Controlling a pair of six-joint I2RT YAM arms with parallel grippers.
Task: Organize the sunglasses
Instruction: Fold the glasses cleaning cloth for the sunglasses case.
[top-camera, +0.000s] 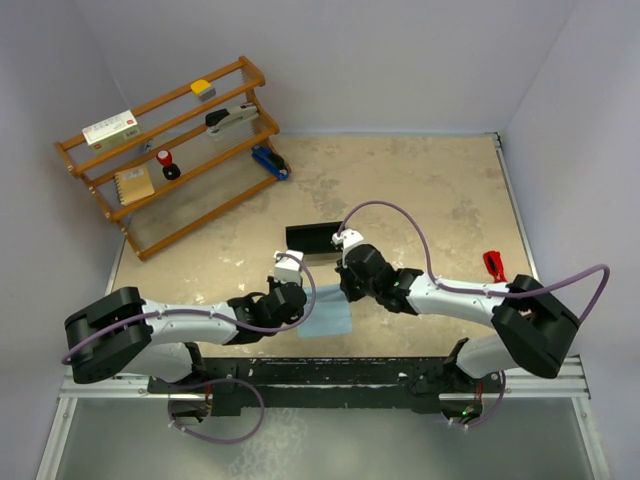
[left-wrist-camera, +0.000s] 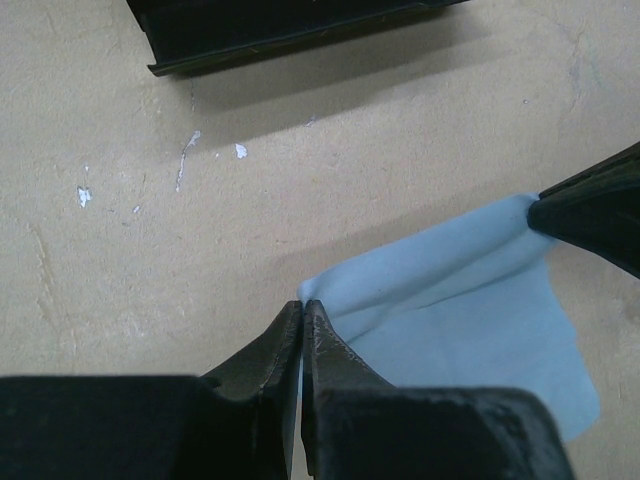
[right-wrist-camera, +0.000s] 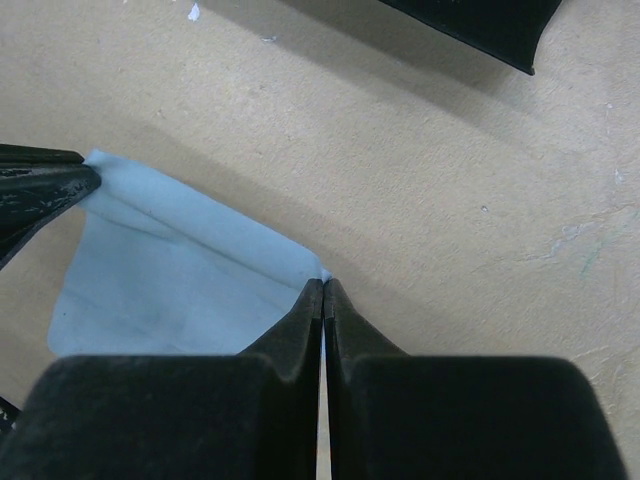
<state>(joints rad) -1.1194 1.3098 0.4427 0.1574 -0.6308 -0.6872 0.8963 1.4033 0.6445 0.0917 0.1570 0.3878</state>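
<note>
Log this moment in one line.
left fingers: shut on cloth corner | right fingers: shut on another corner | sunglasses: untouched, far right of table | black case: beyond cloth

Counted on the table: one pair of red sunglasses at three o'clock, one black case and one pale blue cloth near centre, one wooden rack at ten o'clock bearing six small items, one notebook among them.

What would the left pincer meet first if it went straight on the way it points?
Probably the table, short of the black case; the left pincer angles down. Depth is unclear.
</note>
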